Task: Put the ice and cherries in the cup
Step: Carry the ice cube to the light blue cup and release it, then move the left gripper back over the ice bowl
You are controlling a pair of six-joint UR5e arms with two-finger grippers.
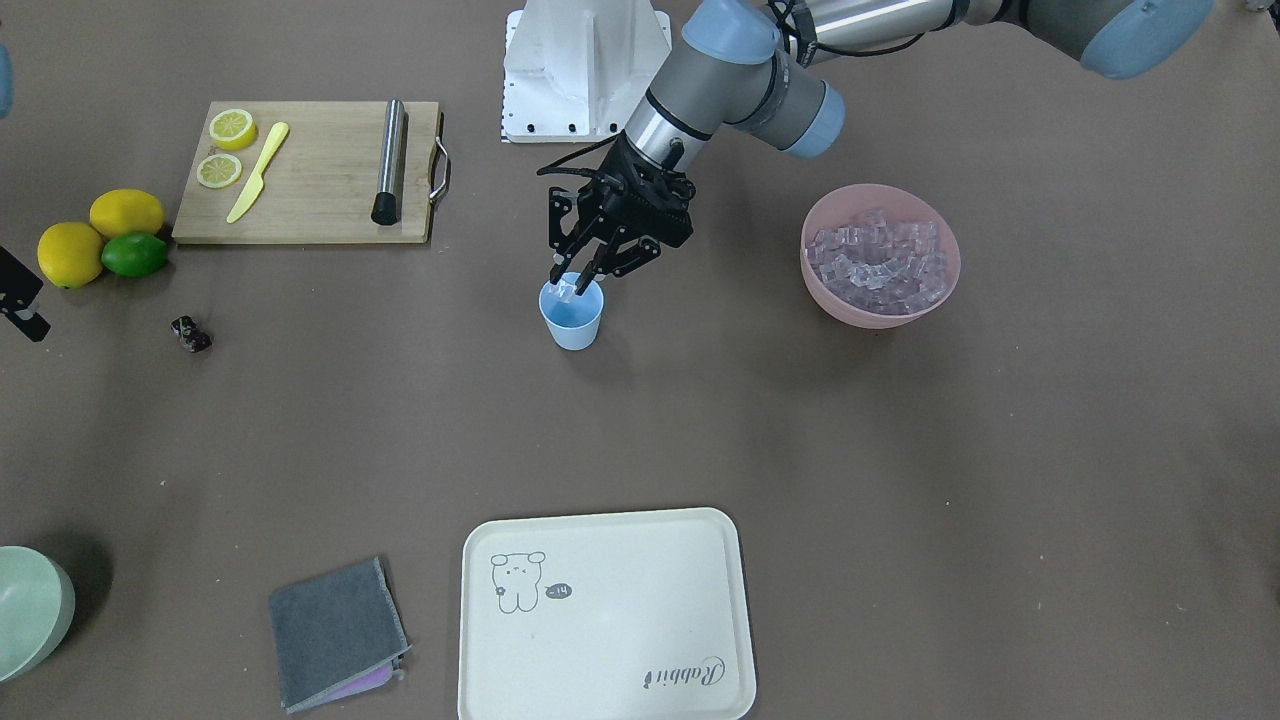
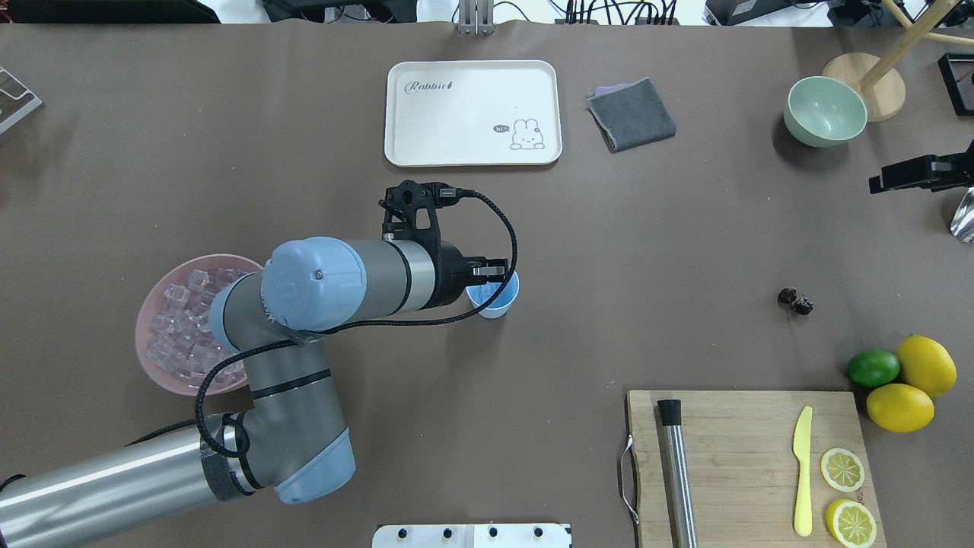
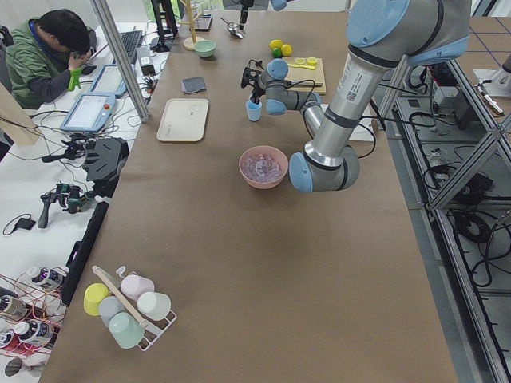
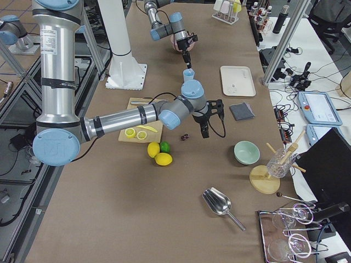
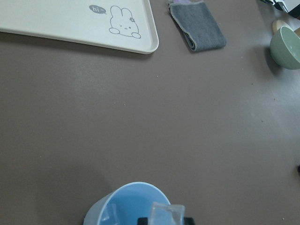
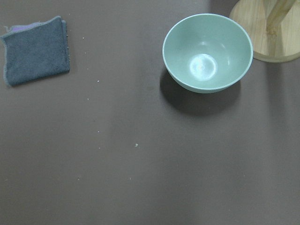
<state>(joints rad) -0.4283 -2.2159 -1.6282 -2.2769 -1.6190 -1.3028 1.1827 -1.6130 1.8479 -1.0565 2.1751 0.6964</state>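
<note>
The left hand [image 1: 578, 283], pinching an ice cube [image 5: 166, 214], blocks the mouth of the cup [image 1: 572, 322] from above. Open bench [image 2: 647, 304] runs from the cup to the cherries [image 2: 796, 301]. The lime [image 2: 873, 367], lemons [image 2: 926, 364] and cutting board [image 2: 742, 457] crowd their robot side.

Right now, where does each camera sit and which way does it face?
Front-facing: across the table, facing the robot base; left gripper over the cup.
Overhead: behind the base, looking forward; left arm.
Exterior left: table's end; left arm near.
Exterior right: opposite end; right arm near.
Left wrist: down into cup; ice cube in gripper.
Right wrist: down at green bowl; no body.
Shared by both wrists: grey cloth.
</note>
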